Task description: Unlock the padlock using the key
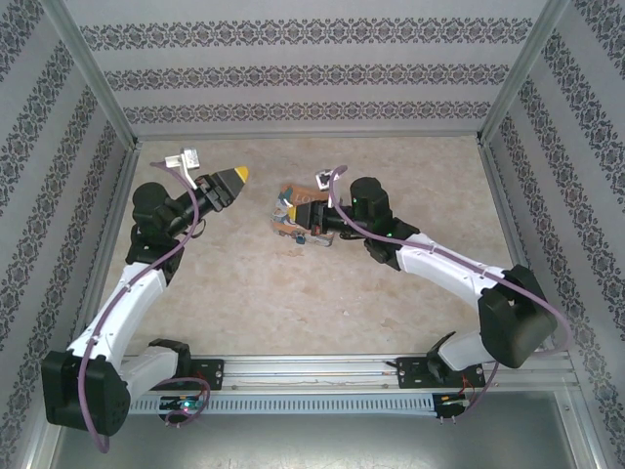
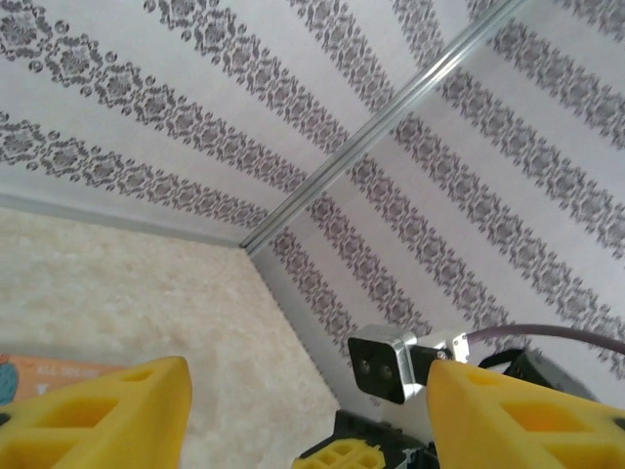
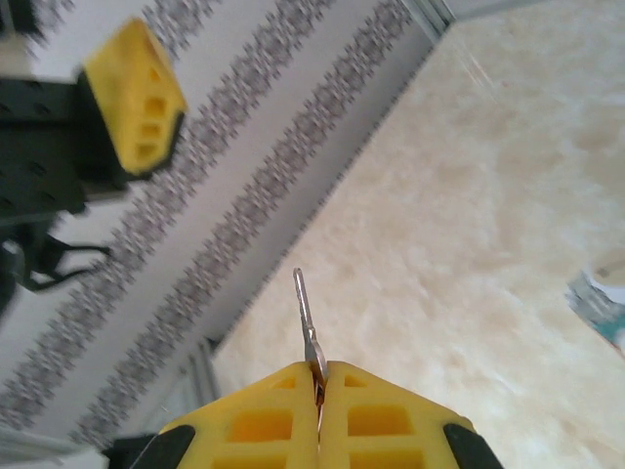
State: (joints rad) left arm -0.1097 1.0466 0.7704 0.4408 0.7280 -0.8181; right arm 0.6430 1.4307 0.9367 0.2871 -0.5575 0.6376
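So here's where it's at. The right claw (image 3: pixel 318 376) is pinched fully together on a thin silvery metal key (image 3: pixel 308 318). The blade pokes straight out ahead of the fingertip seam, and only its back end is trapped between the yellow pads. The left claw (image 2: pixel 308 391) has its fingers spread apart with nothing between them, and it hangs well above the beige mottled tabletop (image 1: pixel 410 186), pointing toward the right claw.

The tiny teal-blue padlock with its silvery shackle is the tricky bit. From the overhead view I can just pick it out. Directly under the right claw it sits at the near edge of a flat orange printed cardboard box (image 2: pixel 44 376). The right wrist view also has a pale bluish scrap (image 3: pixel 598 293) off to the claw's right, cut by the frame edge. I can't tell what it is.

What I'd worry about:
- Nothing is holding the lock. If the key gets pushed at it, I reckon the lock just skates away or tips over.
- There's so little key in the pads that any sideways load at the keyhole could twist it or pop it loose.
- The two claws are close together, so a hasty reach by the left one risks knocking the key.
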